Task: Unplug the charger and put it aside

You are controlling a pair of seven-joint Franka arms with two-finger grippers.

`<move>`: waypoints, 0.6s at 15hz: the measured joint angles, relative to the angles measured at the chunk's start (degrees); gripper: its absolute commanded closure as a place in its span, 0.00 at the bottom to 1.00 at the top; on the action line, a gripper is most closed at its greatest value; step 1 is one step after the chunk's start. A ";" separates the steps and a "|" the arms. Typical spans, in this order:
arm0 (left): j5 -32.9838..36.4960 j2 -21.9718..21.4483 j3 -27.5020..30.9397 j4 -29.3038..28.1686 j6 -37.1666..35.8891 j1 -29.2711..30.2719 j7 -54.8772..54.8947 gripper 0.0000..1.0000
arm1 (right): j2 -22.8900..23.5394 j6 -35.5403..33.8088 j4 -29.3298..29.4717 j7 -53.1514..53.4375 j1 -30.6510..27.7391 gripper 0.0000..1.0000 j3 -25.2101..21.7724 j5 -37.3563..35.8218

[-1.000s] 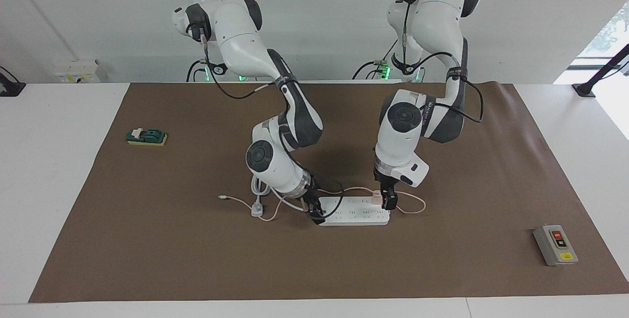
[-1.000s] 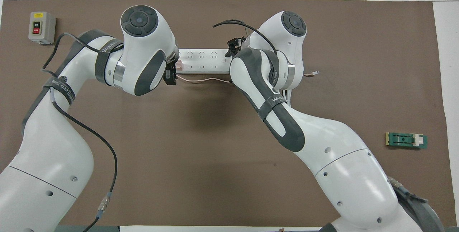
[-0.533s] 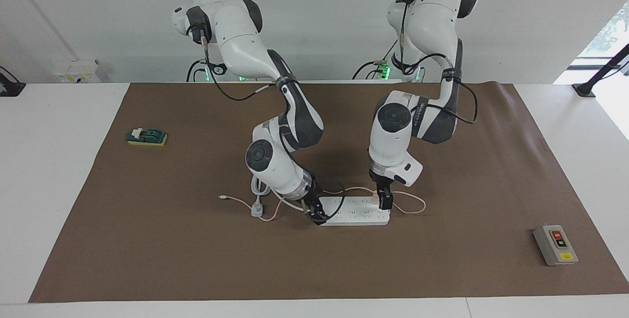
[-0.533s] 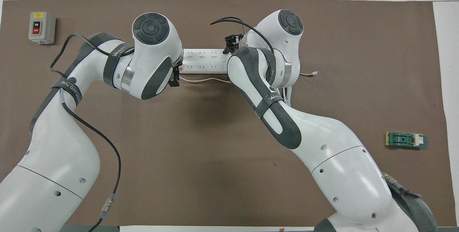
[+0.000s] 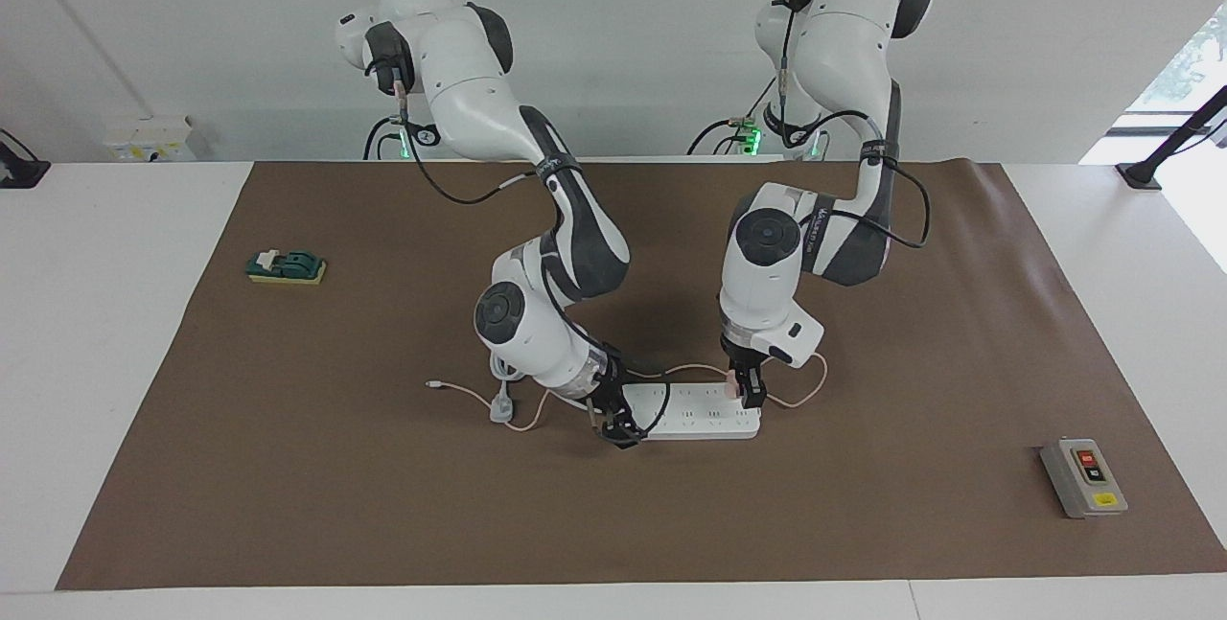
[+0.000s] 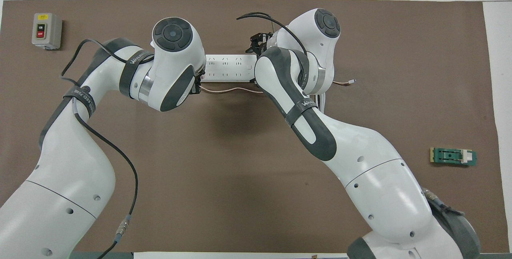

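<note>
Charger (image 5: 733, 378), small pale pink cube, sits plugged at the long white power strip's (image 5: 692, 412) end; left gripper (image 5: 748, 391) is closing on it. Right gripper (image 5: 613, 429) is at the strip, fingers wide open. Recommend a straight upward pull.

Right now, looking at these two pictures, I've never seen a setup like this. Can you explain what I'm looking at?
These are two white robot arms working at a table covered by a brown mat. One picture faces the robots from across the table. The other looks down from above their own end.

A long white power strip lies on the mat. The left gripper is down at the small pink charger plugged into one end, but I cannot tell if it is gripping it. The right gripper is at the strip's other end.

A grey switch box and a green block lie off towards the ends of the table.
</note>
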 measured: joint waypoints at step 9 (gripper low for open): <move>0.00 0.25 0.03 0.23 0.15 0.02 0.01 1.00 | 0.63 0.47 -0.01 0.24 0.01 0.35 0.01 1.19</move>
